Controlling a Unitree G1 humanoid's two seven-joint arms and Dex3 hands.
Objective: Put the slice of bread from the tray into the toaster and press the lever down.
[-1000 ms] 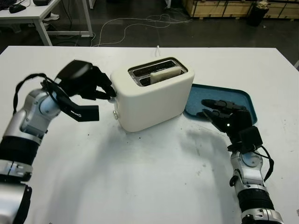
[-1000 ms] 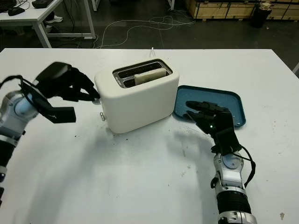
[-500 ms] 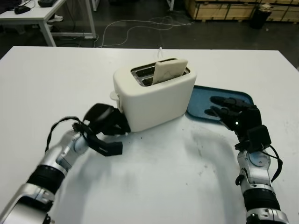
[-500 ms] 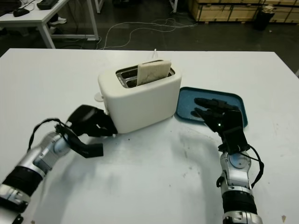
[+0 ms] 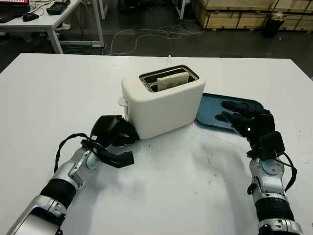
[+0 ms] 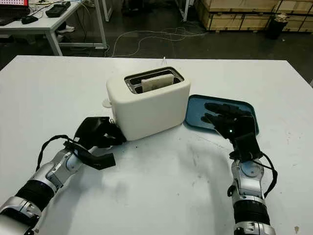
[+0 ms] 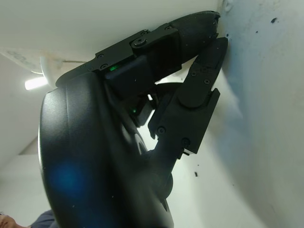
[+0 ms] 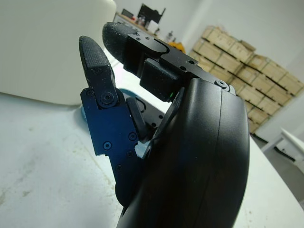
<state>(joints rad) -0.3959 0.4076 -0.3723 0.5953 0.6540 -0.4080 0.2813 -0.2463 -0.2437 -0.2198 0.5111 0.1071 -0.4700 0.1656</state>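
Left eye view: I see my left hand point(image 5: 115, 132) curled, empty, at the toaster's point(image 5: 164, 105) lower left corner. Bread slice point(image 5: 172, 81) sits low in the near slot, up and right of it. My right hand point(image 5: 247, 120) hovers open over the blue tray point(image 5: 210, 105).

Dark grey floor point(image 5: 146, 44) ran behind the white table point(image 5: 58, 88), with pale cables point(image 5: 146, 36) looped loosely across it. At the far left stood a white desk point(image 5: 54, 22) on white legs, carrying a keyboard point(image 5: 57, 7) and a mouse point(image 5: 30, 16). Along the far right sat stacked wooden crates point(image 5: 234, 12), with a dark bin point(image 5: 270, 24) near them; the right wrist view showed more stacked crates point(image 8: 237, 71) against a pale wall point(image 8: 266, 23).
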